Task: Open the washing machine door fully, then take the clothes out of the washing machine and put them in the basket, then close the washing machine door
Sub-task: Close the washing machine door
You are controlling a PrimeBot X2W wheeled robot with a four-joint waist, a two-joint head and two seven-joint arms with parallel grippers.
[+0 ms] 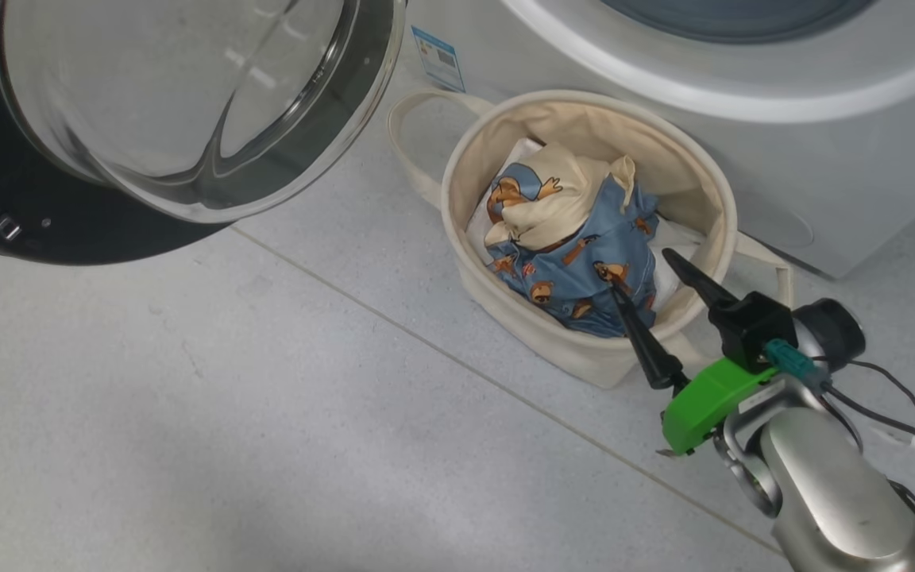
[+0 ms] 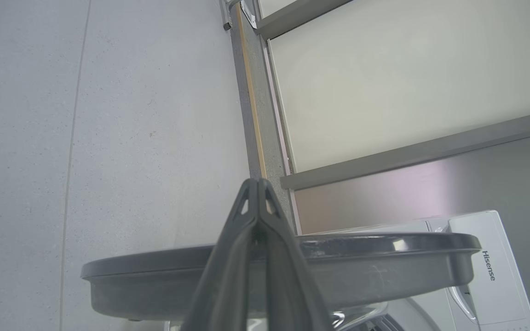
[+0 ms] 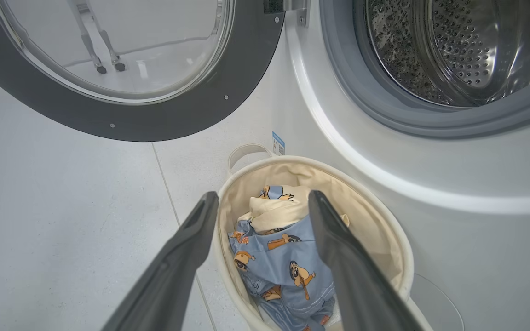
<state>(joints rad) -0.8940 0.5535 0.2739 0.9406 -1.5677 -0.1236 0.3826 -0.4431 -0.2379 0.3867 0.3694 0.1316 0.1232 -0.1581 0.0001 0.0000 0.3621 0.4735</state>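
Observation:
The washing machine door [image 1: 68,238] hangs swung open at the upper left, its glass bowl bulging toward me. The washing machine [image 1: 823,143] stands at the upper right; its steel drum [image 3: 453,46] looks bare. The basket [image 1: 448,199] sits on the floor against the machine, holding the blue bear-print clothes [image 1: 577,254] with a cream part on top. My right gripper [image 1: 642,272] is open just above the basket's near rim, fingers pointing at the clothes [image 3: 283,257], holding nothing. My left gripper [image 2: 256,184] is shut and empty, beside the door.
Grey tiled floor [image 1: 227,413] spreads to the left of the basket [image 3: 384,220]. A blue sticker [image 1: 438,57] marks the machine's lower front. A framed pale wall panel [image 2: 384,82] rises behind the machine [image 2: 476,276]. Cables [image 1: 894,413] trail from my right wrist.

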